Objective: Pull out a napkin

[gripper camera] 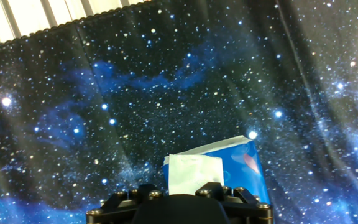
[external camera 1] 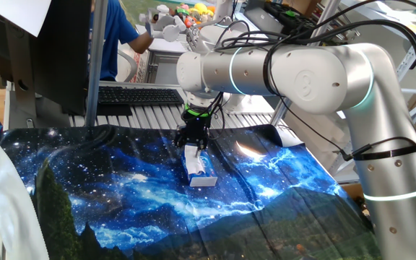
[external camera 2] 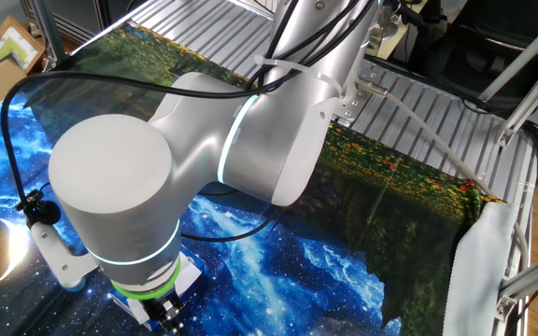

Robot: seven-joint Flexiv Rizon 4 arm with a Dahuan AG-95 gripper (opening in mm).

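The small blue-and-white tissue pack [external camera 1: 202, 179] lies on the starry blue cloth near the table's middle. It also shows in the hand view [gripper camera: 241, 165]. The white napkin [external camera 1: 192, 157] rises from the pack's top up into my gripper [external camera 1: 192, 144]. In the hand view the napkin [gripper camera: 194, 174] stands as a wrinkled white sheet in front of the pack and runs under the black gripper body at the bottom edge. The jaws look shut on the napkin's upper end, just above the pack. In the other fixed view the arm hides the pack and the napkin.
The starry blue cloth [external camera 1: 107, 195] covers the table. A keyboard [external camera 1: 139, 94] and a monitor stand behind it on the slatted surface. A person in blue [external camera 1: 114, 36] stands at the back. White fabric [external camera 2: 484, 271] hangs over the table's frame.
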